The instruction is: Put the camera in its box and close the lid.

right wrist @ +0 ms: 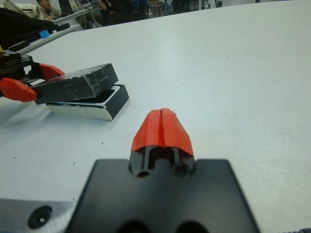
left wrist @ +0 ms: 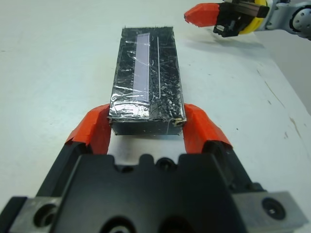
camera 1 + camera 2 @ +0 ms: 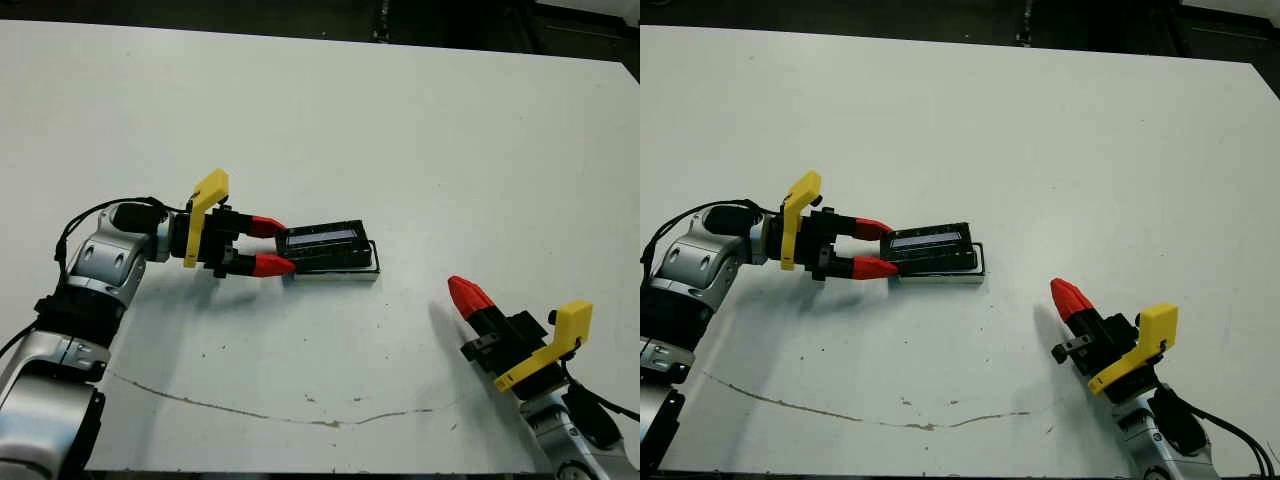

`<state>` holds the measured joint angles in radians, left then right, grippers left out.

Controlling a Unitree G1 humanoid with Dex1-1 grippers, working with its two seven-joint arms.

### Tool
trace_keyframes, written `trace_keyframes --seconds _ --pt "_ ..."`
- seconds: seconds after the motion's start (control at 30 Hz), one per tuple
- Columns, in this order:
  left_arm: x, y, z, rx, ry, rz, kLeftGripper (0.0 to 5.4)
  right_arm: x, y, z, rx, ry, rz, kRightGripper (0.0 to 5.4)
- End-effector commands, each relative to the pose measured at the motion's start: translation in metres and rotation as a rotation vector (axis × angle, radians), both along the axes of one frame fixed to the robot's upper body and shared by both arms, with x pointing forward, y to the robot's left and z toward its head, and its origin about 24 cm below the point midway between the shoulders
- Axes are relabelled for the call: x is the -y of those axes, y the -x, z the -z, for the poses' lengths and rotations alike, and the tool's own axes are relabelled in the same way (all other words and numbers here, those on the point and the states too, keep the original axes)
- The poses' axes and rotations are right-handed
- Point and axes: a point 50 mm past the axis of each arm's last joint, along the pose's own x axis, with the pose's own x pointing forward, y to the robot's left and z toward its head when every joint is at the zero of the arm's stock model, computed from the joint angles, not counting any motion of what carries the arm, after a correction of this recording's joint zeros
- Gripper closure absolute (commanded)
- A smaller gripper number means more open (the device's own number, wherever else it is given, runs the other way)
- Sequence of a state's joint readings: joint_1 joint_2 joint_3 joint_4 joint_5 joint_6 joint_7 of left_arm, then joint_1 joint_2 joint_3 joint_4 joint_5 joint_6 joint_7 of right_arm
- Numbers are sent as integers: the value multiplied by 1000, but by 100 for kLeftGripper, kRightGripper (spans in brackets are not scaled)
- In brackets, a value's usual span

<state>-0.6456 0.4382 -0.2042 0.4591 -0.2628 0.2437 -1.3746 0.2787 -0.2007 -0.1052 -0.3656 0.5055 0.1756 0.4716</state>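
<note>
Nearest the head camera, the right gripper (image 3: 468, 292) rests low on the table (image 3: 420, 120), well apart from the box (image 1: 114, 104) on its right-hand side, its 2 red fingers pressed together on nothing; by appearance it is parked clear so that the other arm can work. Left gripper (image 3: 272, 246) pinches the lid (image 3: 322, 244) by its short near end, 1 red fingertip (image 2: 95, 127) on each long side, the jaws opened only as wide as the slab and closed firmly on it. Holding it at the end leaves the rest of the lid free to be laid over the box, which lies directly beneath. The head views show the lid from above, covering most of the box, with only a thin black rim showing along the near and right edges; from there the lid looks almost seated. The right wrist view, taken low and from the side, shows otherwise: the lid is tilted and shifted toward the left gripper, its free end raised, with the box's white interior exposed at the far end. The left wrist view shows the crinkled top with its pale stripe. No camera is visible in any view; whether it already lies inside the box cannot be told.
</note>
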Motion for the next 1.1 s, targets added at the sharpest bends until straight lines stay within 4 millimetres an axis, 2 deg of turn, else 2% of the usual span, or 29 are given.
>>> trace_keyframes --seconds 0.03,0.47,0.9,1.1 --pt "-4 3 9 -67 -58 19 224 5 1 1 3 17 12 540" --pt "2 8 13 -3 -136 64 224 6 1 1 -4 5 12 540" --pt "18 11 17 128 -212 78 224 6 1 1 6 3 13 540" --pt "23 12 19 123 -195 81 224 6 2 2 -4 0 18 540"
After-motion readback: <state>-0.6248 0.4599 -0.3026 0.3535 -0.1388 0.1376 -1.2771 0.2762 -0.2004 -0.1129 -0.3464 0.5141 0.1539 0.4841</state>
